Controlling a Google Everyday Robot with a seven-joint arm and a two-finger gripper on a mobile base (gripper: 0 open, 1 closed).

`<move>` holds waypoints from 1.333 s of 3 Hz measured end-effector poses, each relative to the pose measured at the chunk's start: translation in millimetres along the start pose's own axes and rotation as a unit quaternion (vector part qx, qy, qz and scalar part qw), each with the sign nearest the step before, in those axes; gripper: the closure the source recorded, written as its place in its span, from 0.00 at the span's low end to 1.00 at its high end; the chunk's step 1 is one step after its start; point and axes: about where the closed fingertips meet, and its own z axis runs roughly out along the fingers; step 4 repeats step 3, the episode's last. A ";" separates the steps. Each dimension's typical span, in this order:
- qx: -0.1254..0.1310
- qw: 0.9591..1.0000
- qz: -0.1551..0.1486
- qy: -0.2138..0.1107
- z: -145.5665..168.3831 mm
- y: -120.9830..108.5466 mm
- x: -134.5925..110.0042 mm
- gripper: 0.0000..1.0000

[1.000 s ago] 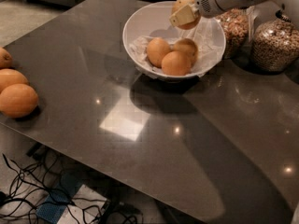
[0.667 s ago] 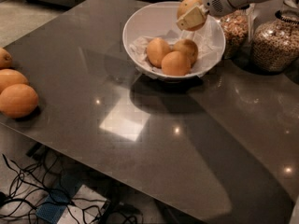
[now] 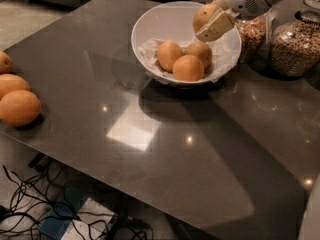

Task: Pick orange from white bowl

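The white bowl (image 3: 150, 31) stands at the back of the dark table, lined with crumpled white paper. Three oranges lie in it in a cluster (image 3: 187, 67). My gripper (image 3: 212, 19) hangs over the bowl's right part, above the fruit, and is shut on a fourth orange (image 3: 204, 16), which it holds clear of the ones below. One beige finger (image 3: 216, 27) lies across the orange's front.
Two clear glass jars of cereal (image 3: 292, 46) stand right of the bowl, close behind my arm. Larger, deeper-orange fruits (image 3: 19, 107) lie at the table's left edge. Cables (image 3: 30, 204) lie on the floor below the front edge.
My gripper with the orange has moved slightly right over the bowl. The three oranges in the bowl have not moved.
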 end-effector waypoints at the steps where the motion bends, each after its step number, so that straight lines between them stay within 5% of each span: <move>1: -0.065 0.998 -0.024 -0.009 -6.0 27.0 -3.6 1.00; 2: -0.119 0.992 -0.032 -0.023 -7.5 47.0 -5.4 1.00; 4: -0.119 0.992 -0.032 -0.023 -7.5 47.0 -5.4 1.00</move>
